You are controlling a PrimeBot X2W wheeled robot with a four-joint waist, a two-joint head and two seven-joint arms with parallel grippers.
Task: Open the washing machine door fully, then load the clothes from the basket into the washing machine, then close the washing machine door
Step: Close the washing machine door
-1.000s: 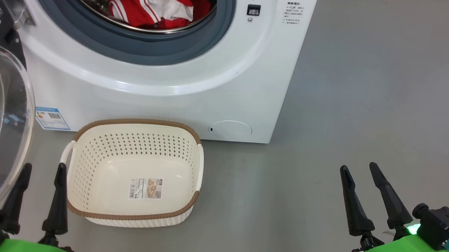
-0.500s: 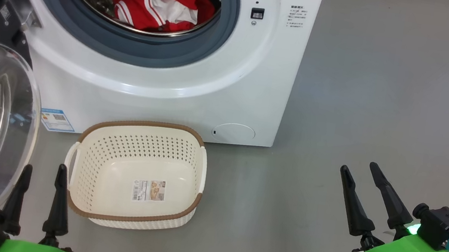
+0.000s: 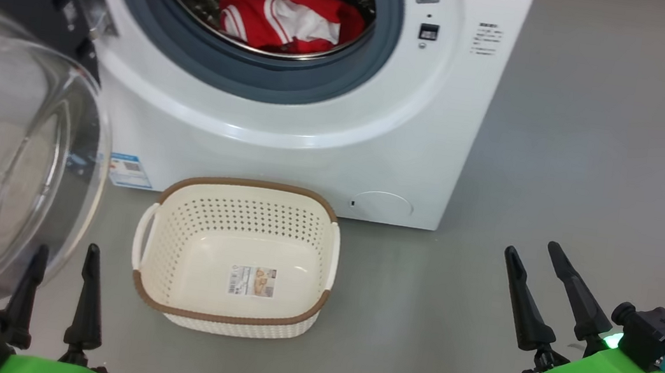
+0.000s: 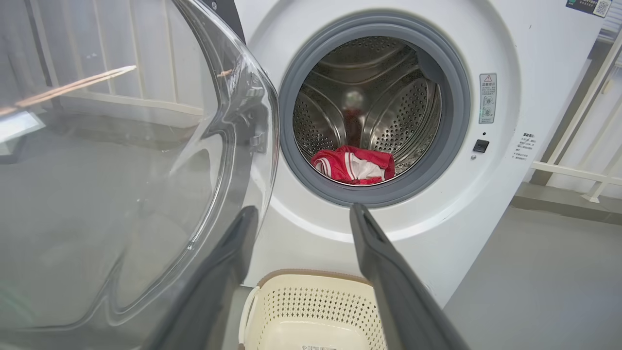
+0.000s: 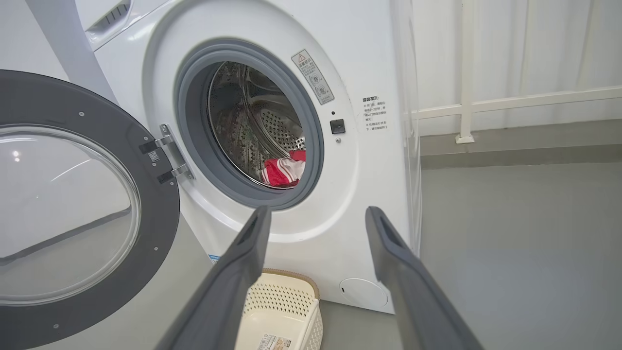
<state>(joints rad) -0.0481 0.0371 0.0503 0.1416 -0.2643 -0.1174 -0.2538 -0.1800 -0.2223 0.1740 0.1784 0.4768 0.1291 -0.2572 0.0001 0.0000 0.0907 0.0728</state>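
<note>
- The clothes point(image 3: 284, 16) lie in the washing machine point(image 3: 310, 158) drum; left end effector point(image 3: 67, 248) and right end effector point(image 3: 531, 247) both spread, empty.
- The basket point(image 3: 246, 183), holding just its paper label, stands on the grey floor point(image 3: 569, 147) before the machine.
- The washing machine door point(image 3: 2, 156) stands open at left.

washing machine point(image 3: 285, 154) mouth unblocked, door point(image 3: 9, 157) out left, basket point(image 3: 252, 184) below

Grey floor point(image 3: 600, 151) under the washing machine point(image 3: 284, 161) and the basket point(image 3: 203, 240).

Left hand point(image 3: 69, 246) and right hand point(image 3: 531, 247) low at either side, fingers wide apart, both empty.
</note>
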